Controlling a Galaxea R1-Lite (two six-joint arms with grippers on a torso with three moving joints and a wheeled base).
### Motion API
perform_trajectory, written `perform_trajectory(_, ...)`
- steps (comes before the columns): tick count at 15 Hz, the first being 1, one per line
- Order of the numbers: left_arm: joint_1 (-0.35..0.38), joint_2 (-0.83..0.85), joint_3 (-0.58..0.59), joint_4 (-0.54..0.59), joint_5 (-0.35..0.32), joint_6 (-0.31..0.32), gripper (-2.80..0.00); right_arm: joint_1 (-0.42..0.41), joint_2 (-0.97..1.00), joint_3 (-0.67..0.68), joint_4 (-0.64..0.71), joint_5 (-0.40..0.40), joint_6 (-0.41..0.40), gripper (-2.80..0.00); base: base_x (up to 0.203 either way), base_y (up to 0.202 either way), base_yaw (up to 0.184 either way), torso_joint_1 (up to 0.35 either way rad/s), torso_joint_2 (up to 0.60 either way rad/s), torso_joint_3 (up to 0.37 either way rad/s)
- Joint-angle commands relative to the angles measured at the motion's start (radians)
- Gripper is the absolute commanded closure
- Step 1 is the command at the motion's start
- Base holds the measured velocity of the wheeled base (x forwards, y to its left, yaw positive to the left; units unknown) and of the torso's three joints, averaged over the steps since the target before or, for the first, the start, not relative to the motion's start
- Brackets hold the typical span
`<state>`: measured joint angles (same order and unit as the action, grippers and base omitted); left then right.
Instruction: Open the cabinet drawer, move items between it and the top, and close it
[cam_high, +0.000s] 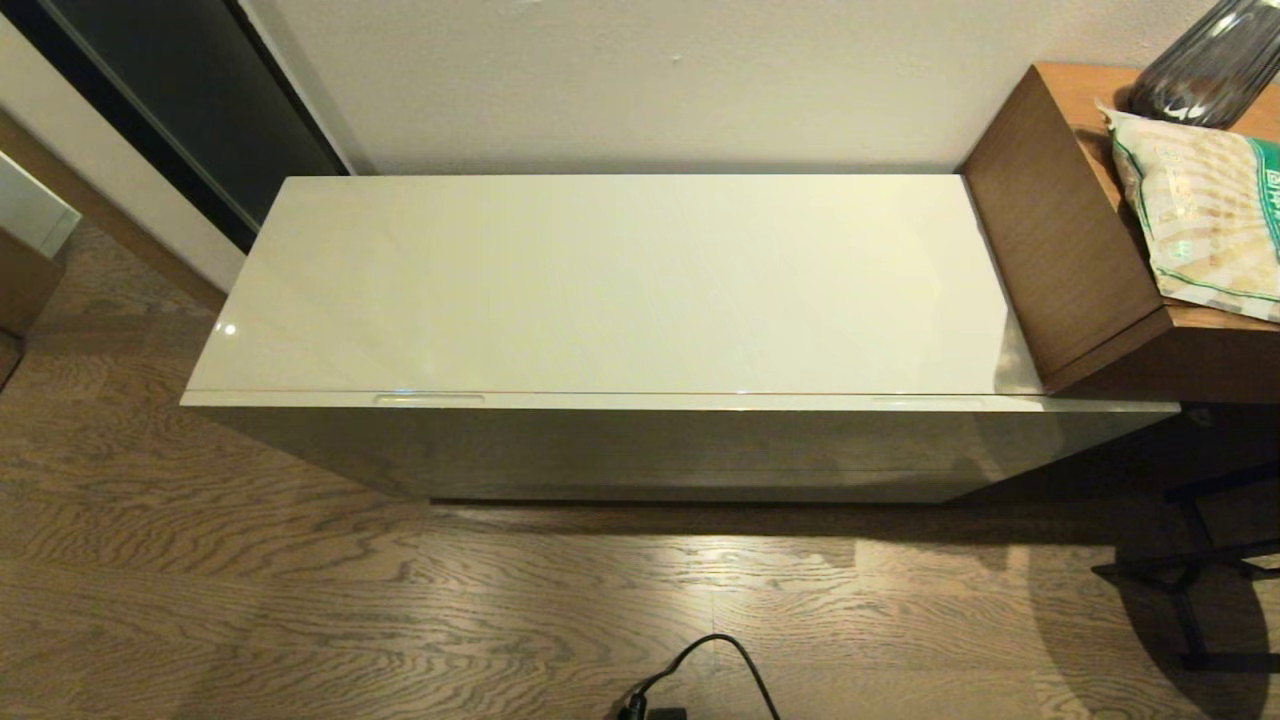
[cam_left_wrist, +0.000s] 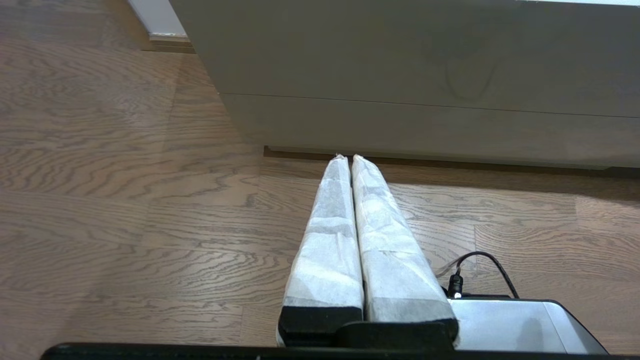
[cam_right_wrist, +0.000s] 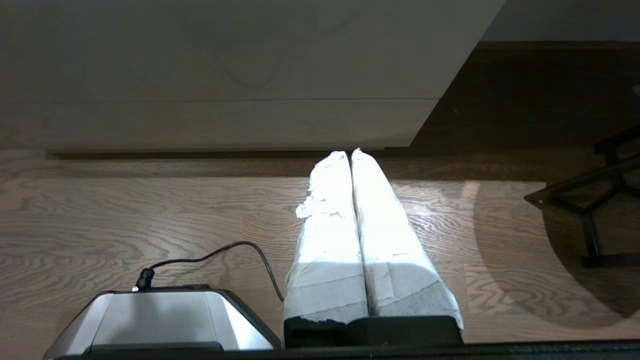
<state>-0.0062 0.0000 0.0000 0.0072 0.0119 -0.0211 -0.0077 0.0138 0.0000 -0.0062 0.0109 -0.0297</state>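
The drawer (cam_high: 680, 403) looks wide, glossy, likely slippery, best hooked at its rim recesses (cam_high: 428, 399); both grippers (cam_left_wrist: 347, 157) (cam_right_wrist: 350, 151) hang low, fingers pressed together, empty

Looks like a hotel room or a furnished home. Wood-grain plank floor (cam_high: 250, 600), plain pale wall (cam_high: 650, 80), low glossy cream-beige cabinet (cam_high: 610, 290) against it. Beside that, a taller brown wooden tabletop (cam_high: 1060, 230) carrying a ribbed dark glass vase (cam_high: 1215, 60) and a printed plastic packet (cam_high: 1205, 210).
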Motion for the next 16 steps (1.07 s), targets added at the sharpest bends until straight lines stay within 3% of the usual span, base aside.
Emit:
perform_trajectory(1, 0.0, -0.002, 0.0, -0.001, 0.0, 0.0, 0.0, 0.0, 0.005, 0.0, 0.0, 0.001, -0.001, 0.0, 0.0, 0.0, 0.0, 0.0, 0.0, 0.0)
perform_trajectory(16, 0.0, -0.002, 0.0, 0.0, 0.0, 0.0, 0.0, 0.0, 0.005, 0.0, 0.0, 0.0, 0.003, 0.0, 0.0, 0.0, 0.0, 0.0, 0.0, 0.0)
